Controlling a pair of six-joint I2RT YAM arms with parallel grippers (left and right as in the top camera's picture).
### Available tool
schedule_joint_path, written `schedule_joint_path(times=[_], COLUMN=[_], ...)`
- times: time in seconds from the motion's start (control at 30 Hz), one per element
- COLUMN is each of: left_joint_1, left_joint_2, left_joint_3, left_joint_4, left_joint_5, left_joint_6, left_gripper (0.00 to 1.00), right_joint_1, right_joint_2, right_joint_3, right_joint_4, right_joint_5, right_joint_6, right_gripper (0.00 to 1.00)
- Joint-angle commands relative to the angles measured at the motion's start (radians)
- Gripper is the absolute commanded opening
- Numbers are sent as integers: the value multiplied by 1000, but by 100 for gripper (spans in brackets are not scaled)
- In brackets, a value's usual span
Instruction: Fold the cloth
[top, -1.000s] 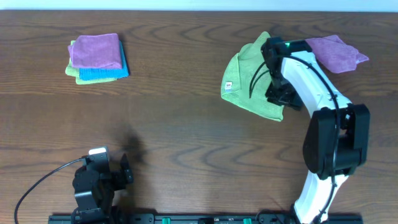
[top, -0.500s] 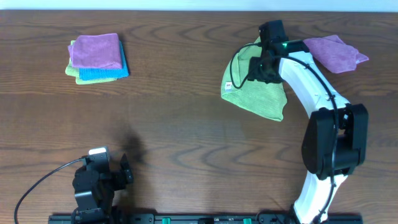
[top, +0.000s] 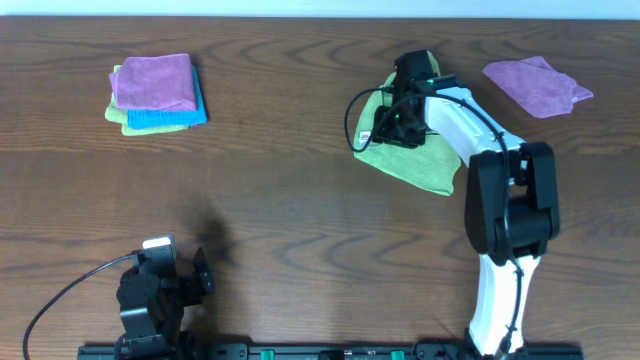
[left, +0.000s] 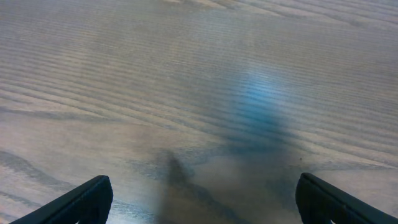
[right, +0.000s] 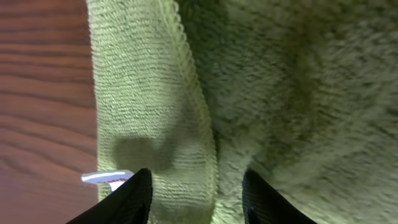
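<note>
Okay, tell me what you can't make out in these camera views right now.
Overhead: the right gripper sits under its own wrist, jaws unseen.
Right wrist: the cloth is cut off at top, right and bottom; fingertip contact with it is unclear; its label is too small to read.
Left wrist: the table is blurred; the left gripper shows only tips.

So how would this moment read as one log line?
step: pre-grasp | right gripper: open over lime-green cloth hem | left gripper: open, away from cloth
</note>
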Motion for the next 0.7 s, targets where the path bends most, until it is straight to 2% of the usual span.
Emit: schedule_joint_path(times=[0.0, 0.17, 0.23, 0.33, 0.57, 0.6, 0.67], left_joint_1=[-4, -4, -4, -4, -4, -4, -4], left_joint_2=[-6, -6, -6, -6, -6, -6, -6], left_joint_3=[-22, -22, -22, -22, -22, -22, -22], left_joint_4=[-10, -10, -10, -10, -10, -10, -10], left_joint_5=[-14, -14, -14, -14, -14, -14, -14], left_joint_6=[-4, -4, -4, -4, -4, -4, -4], left_gripper=[95, 95, 95, 96, 95, 95, 95], right_joint_1=[21, 35, 40, 44, 76, 79, 82], right_joint_2=[7, 7, 7, 7, 7, 7, 7], right_joint_3=[8, 8, 8, 8, 12, 12, 12], right_joint_4=[8, 13, 15, 16, 64, 60, 47], right_joint_5=[-27, -27, -27, -28, -101, -99, -97], right_joint_6=[44, 48, 48, 48, 44, 44, 54], right_gripper=[43, 25, 12, 1, 1, 3, 17])
